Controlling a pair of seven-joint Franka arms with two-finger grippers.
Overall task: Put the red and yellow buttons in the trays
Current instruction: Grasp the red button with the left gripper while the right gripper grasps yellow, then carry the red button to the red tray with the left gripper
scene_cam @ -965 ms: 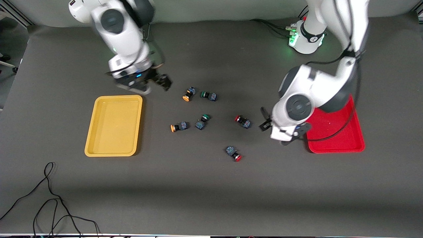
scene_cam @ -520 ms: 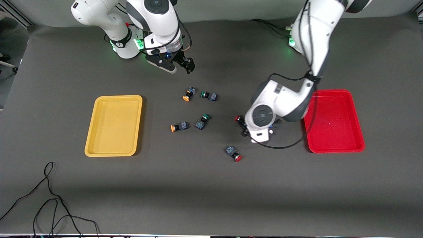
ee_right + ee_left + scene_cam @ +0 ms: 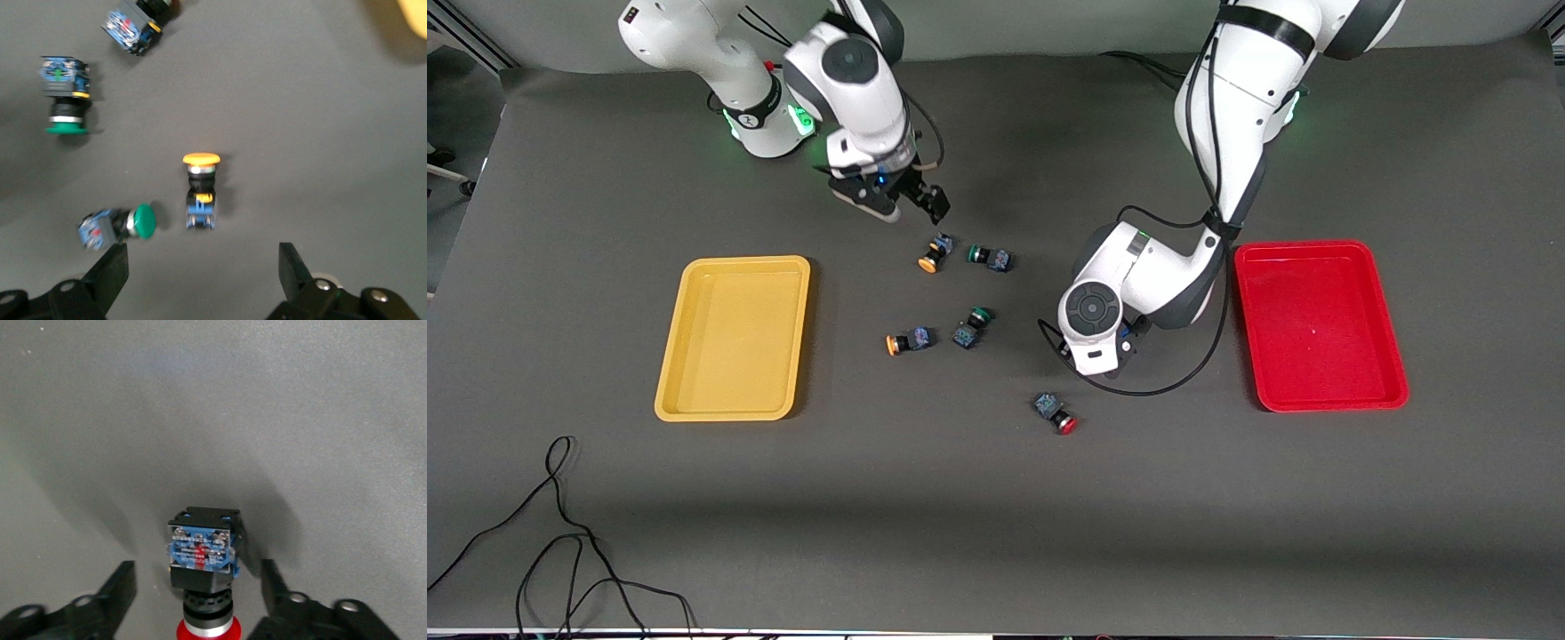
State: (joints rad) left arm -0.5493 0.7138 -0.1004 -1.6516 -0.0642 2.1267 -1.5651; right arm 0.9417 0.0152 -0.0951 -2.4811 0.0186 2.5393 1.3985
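Note:
My left gripper (image 3: 197, 579) is open and low over the table, with a red button (image 3: 203, 555) lying between its fingers (image 3: 121, 585) and apart from both. The left hand (image 3: 1092, 311) hides that button in the front view. A second red button (image 3: 1056, 412) lies nearer the camera. My right gripper (image 3: 921, 201) is open and empty, over the table just above a yellow button (image 3: 934, 253), which also shows in the right wrist view (image 3: 200, 190). Another yellow button (image 3: 909, 340) lies nearer the camera. The yellow tray (image 3: 734, 404) and the red tray (image 3: 1325, 402) are empty.
Two green-capped buttons (image 3: 989, 257) (image 3: 971, 326) lie among the others; the right wrist view shows them too (image 3: 117, 225) (image 3: 63, 90). A black cable (image 3: 560, 524) lies loose at the table's near corner, toward the right arm's end.
My left arm has swung from beside the red tray to over the red button and now straddles it. My right arm has moved from the yellow tray's corner to above the yellow button.

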